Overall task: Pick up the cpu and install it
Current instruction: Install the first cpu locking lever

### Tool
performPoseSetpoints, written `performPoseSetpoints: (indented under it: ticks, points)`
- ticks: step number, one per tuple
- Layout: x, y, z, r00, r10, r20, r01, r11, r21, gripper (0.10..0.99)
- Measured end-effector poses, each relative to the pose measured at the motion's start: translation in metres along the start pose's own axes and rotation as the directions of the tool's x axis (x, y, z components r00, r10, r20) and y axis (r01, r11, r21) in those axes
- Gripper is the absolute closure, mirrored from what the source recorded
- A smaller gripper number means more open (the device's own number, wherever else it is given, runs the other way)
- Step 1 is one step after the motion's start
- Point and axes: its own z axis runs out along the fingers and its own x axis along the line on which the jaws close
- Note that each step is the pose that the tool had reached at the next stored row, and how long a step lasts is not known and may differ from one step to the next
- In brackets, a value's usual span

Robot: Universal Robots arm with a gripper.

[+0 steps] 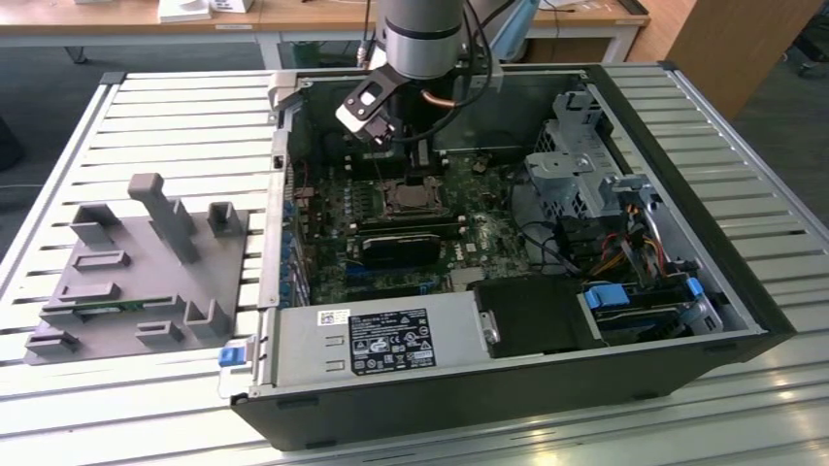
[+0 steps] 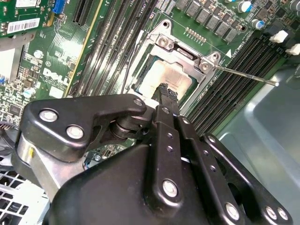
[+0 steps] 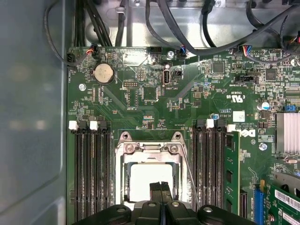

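Open computer case [image 1: 518,398] lies on the slatted surface [image 1: 78,155]; arm reaches down into it over the motherboard [image 3: 154,93]

- The cpu [image 3: 140,180]: flat, pale square lying inside the metal socket frame [image 3: 151,149], between the 2 banks of memory slots [image 3: 91,173]; sits level in both wrist views, edges parallel to the frame
- Gripper [image 3: 161,186]: directly over the cpu, tip low against its top or just above; contact cannot be confirmed
- Fingers [image 3: 155,191]: clenched together, only a thin seam between the 2 tips; nothing seen pinched between them, so the chip is not being carried
- Thin wire lever [image 2: 243,75] runs out from 1 corner of the socket toward the case wall; whether it is latched cannot be told
- Grey holding fixture [image 1: 143,282] on the surface at the exterior view's left, well apart from the case; no chip seen on it
- Power supply box [image 1: 376,340] at the near end of the case, untouched by the arm

Judgement: pick-up and transfer look done, chip placed in its socket; seating looks good but clamping is unverified, so the install reads as mostly complete, not proven finished
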Motion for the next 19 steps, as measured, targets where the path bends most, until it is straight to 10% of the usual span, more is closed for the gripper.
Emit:
performPoseSetpoints:
  ticks: [19]
  points:
    - [0.0000,0.0001,-0.0068,1.0000,0.000,-0.0001,0.000,1.0000,0.000,0.980]
